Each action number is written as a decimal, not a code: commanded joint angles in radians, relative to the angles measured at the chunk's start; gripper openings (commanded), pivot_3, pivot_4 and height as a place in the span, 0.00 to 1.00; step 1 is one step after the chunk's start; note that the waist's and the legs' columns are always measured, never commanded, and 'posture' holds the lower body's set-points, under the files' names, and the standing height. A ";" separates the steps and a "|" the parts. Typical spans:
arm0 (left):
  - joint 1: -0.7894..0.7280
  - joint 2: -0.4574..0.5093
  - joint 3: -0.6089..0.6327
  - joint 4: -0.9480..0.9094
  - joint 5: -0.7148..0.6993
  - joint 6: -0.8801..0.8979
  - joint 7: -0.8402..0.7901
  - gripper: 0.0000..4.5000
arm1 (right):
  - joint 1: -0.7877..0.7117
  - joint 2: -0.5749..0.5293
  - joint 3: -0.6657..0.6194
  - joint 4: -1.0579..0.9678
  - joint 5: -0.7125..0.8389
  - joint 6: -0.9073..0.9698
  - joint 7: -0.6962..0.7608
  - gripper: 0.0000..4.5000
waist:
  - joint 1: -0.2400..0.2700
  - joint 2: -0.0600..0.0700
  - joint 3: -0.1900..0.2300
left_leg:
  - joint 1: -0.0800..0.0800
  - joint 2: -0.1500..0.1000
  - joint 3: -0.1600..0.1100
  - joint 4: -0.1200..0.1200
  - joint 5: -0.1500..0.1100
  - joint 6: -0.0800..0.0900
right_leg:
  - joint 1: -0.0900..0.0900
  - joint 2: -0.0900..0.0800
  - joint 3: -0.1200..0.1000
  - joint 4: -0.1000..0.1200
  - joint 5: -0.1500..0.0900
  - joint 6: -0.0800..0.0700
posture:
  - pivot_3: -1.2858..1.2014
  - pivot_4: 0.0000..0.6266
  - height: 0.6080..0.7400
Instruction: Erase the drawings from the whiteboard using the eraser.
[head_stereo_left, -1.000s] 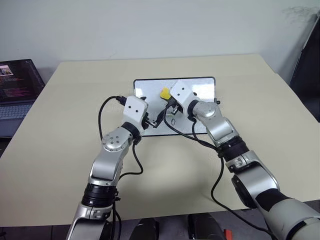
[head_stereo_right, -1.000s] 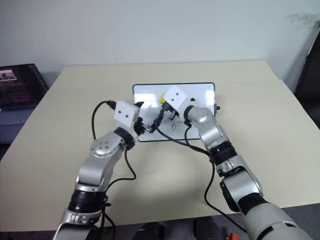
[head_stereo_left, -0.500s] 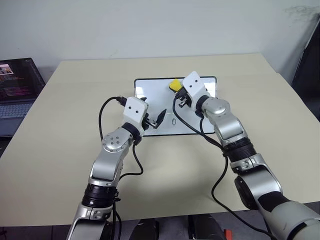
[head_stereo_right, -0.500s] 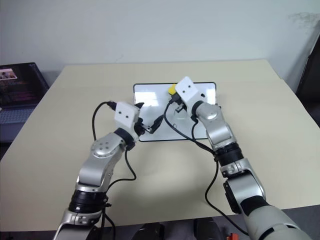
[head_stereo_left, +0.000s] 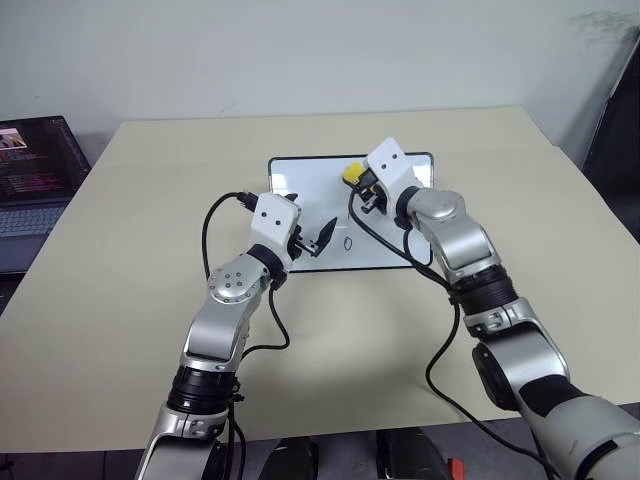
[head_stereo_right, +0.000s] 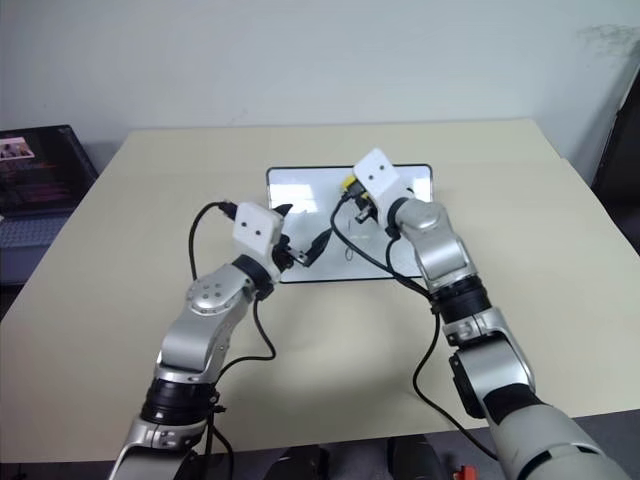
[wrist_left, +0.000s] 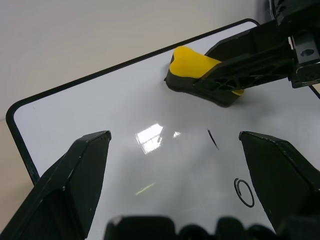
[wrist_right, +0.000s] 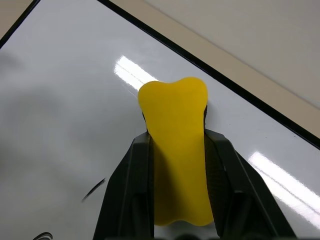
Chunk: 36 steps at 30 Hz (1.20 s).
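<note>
Right tool (wrist_right: 175, 200) clamped on the yellow eraser (wrist_right: 176, 150), black underside on the whiteboard (wrist_left: 125, 165) near its far edge. Left tool (wrist_left: 175, 170) fingers apart, above the board's near part. Remaining drawings (wrist_left: 243, 192): a short stroke and a ring. Whiteboard lies mid-bench (head_stereo_left: 150, 300).

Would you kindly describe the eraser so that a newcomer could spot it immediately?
On the beige table lies a glossy white whiteboard with a thin black frame. Near its far edge, the right gripper is shut on the eraser, a small oblong yellow block with a black underside, the sole bright yellow thing there.
</note>
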 joint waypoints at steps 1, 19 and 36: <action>-0.007 -0.004 0.005 -0.050 -0.003 -0.007 0.004 1.00 | -0.041 0.004 -0.011 -0.019 0.018 0.020 0.012 0.23 | 0.000 0.000 0.000 | 0.000 0.000 0.000 0.000 0.000 0.000 | 0.000 0.000 0.000 0.000 0.000 0.000 | 0.52 0.24 1.00; -0.005 -0.008 0.003 -0.047 -0.004 -0.010 0.008 1.00 | 0.037 -0.001 0.006 -0.161 0.061 0.232 0.060 0.23 | 0.001 0.000 0.000 | 0.000 0.000 0.000 0.000 0.000 0.000 | 0.000 0.000 0.000 0.000 0.000 0.000 | 0.52 0.24 1.00; -0.008 -0.017 -0.005 -0.041 -0.003 -0.014 0.003 1.00 | -0.086 0.014 -0.040 0.017 0.052 0.043 -0.057 0.23 | 0.002 0.000 0.000 | 0.000 0.000 0.000 0.000 0.000 0.000 | 0.000 0.000 0.000 0.000 0.000 0.000 | 0.52 0.24 1.00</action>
